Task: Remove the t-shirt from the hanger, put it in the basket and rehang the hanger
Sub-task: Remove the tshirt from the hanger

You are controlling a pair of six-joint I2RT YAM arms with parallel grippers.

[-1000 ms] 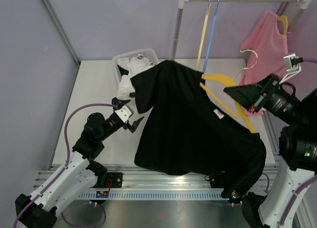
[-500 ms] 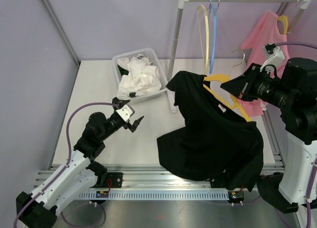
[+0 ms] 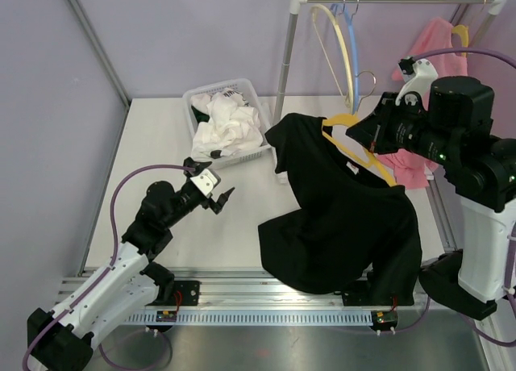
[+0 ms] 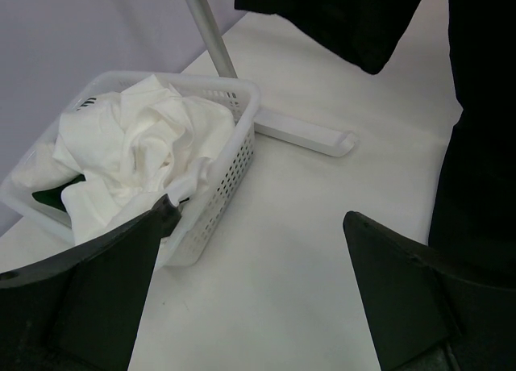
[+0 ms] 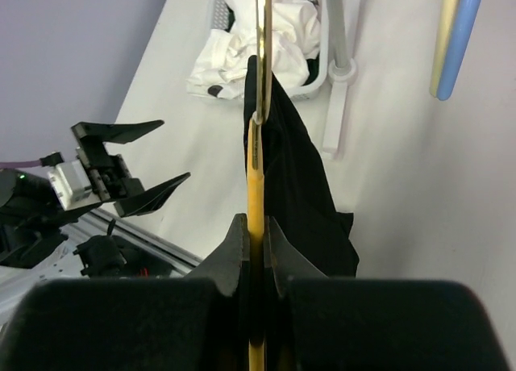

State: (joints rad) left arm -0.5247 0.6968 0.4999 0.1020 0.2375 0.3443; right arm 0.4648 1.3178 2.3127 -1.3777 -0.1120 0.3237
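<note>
The right gripper (image 5: 255, 222) was clenched on the flat yellow plastic hanger (image 5: 255, 173), holding it in the air at the right centre of the overhead frame. The hanger's long axis ran from upper left to lower right. The black cotton t-shirt (image 3: 339, 218) hung on it, its lower part sagging to the white table (image 3: 161, 145) at the lower centre. The left gripper (image 3: 224, 200) stood released with its jaws wide, at the left centre. It pointed right toward the shirt but was apart from it. It looked the nearer arm to the shirt's loose left edge.
</note>
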